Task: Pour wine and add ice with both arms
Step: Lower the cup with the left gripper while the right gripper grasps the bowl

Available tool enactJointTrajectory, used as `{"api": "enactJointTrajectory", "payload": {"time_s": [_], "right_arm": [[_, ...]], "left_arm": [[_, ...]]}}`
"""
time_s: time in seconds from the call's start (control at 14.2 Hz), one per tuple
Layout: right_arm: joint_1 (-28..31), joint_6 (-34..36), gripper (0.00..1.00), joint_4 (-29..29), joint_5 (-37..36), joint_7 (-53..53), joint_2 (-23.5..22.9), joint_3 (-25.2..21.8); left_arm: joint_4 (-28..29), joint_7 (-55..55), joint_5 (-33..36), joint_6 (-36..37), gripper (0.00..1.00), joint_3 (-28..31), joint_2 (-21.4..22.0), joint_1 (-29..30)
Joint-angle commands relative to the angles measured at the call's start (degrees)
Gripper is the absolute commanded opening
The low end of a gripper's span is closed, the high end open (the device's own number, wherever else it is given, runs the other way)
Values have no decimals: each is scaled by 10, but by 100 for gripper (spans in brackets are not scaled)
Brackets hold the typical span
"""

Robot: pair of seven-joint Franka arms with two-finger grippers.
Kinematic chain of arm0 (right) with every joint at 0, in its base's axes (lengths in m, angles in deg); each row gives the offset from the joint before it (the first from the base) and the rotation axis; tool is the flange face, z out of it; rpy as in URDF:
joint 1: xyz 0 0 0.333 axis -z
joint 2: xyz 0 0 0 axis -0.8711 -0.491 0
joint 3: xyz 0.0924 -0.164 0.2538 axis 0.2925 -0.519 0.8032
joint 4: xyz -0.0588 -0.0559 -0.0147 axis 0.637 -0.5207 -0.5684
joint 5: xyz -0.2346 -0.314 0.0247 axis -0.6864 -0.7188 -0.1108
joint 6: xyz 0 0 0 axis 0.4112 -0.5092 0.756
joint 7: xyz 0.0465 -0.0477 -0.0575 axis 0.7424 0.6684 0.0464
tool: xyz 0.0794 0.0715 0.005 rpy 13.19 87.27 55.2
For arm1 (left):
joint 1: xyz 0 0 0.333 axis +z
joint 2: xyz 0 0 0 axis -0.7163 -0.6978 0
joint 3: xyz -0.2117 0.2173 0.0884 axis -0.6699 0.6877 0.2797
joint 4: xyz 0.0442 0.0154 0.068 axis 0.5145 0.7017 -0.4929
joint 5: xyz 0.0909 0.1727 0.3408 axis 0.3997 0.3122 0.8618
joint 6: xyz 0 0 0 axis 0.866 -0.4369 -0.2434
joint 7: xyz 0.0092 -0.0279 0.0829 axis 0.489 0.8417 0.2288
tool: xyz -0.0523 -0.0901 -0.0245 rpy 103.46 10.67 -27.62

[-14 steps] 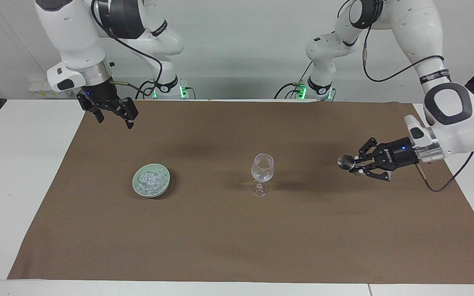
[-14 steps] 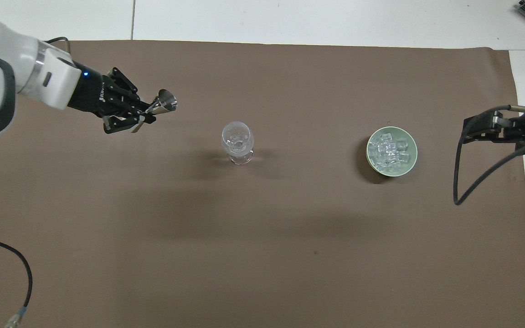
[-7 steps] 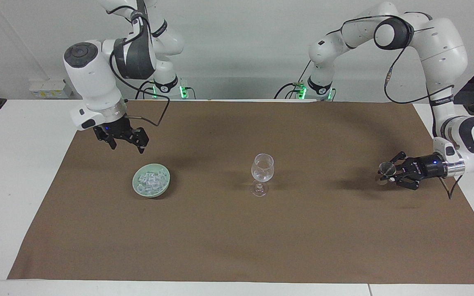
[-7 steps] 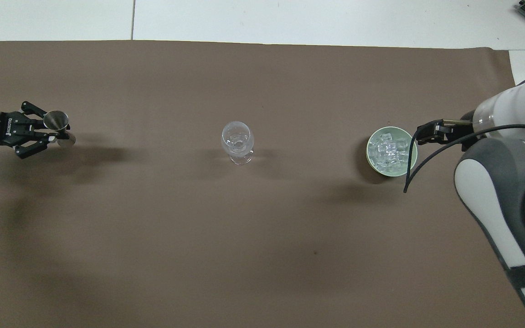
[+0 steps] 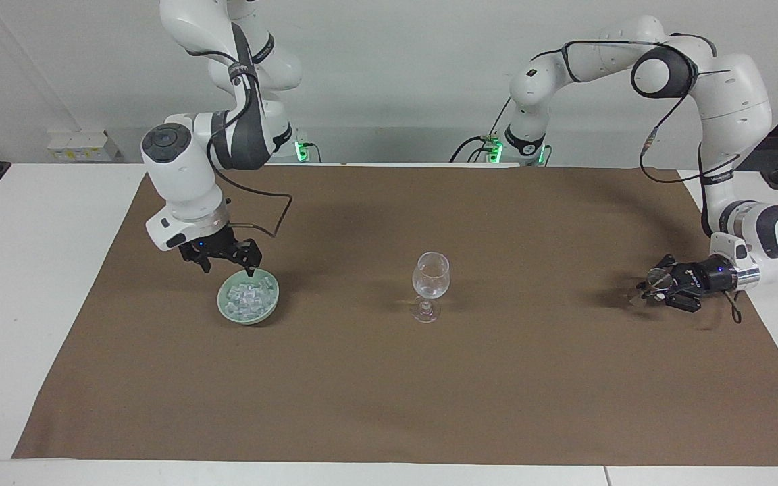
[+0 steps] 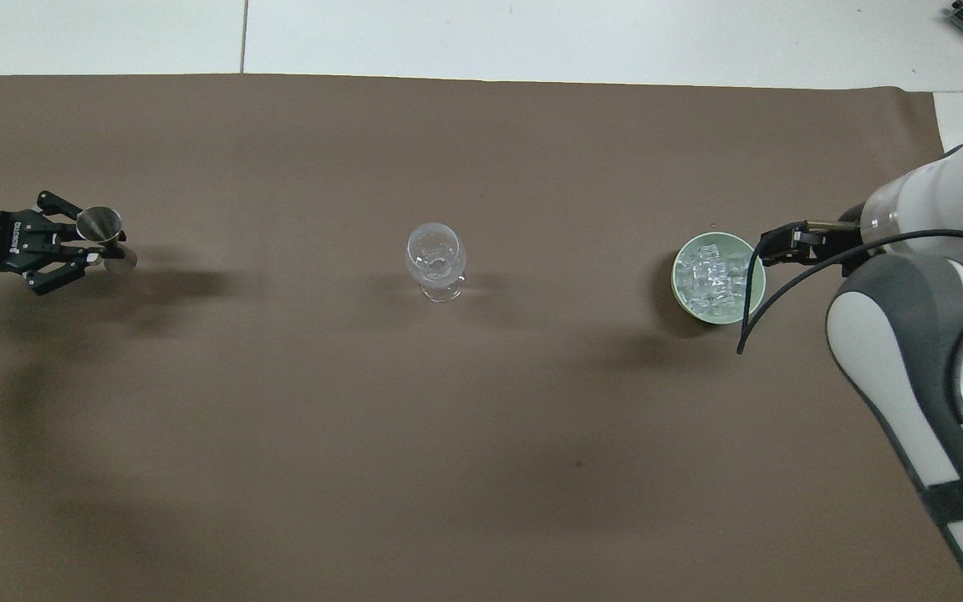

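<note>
One wine glass (image 5: 430,285) is standing upright mid-mat; everything below is placed from it.

One green bowl (image 5: 248,305) is sitting toward the right arm's end of the desk (image 5: 38,283), level with the glass, well apart. It is holding a heap of ice (image 5: 247,295), cubes too clustered to count.

Right gripper (image 5: 228,264) is hovering over the bowl's robot-side rim, its fingers (image 5: 251,260) spread with nothing between them.

Left gripper (image 5: 659,286) is sitting low at the left arm's end, well apart from the glass, pinching one metal jigger (image 6: 104,232).

One brown mat (image 5: 389,405) is covering the desk.
</note>
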Motion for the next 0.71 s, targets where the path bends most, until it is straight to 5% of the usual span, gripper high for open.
{"api": "enactJointTrajectory", "payload": {"time_s": [0.0,0.35,0.64], "right_arm": [[-6,-32,100,8,12,-13,-18,2],[-14,-57,98,7,12,-1,-59,2],[-15,-57,82,10,12,1,-59,2]], "left_arm": [[5,-17,-19,17,0,-8,-17,12],[26,-41,-29,22,0,-8,-19,13],[25,-49,-26,23,0,-7,-32,13]]}}
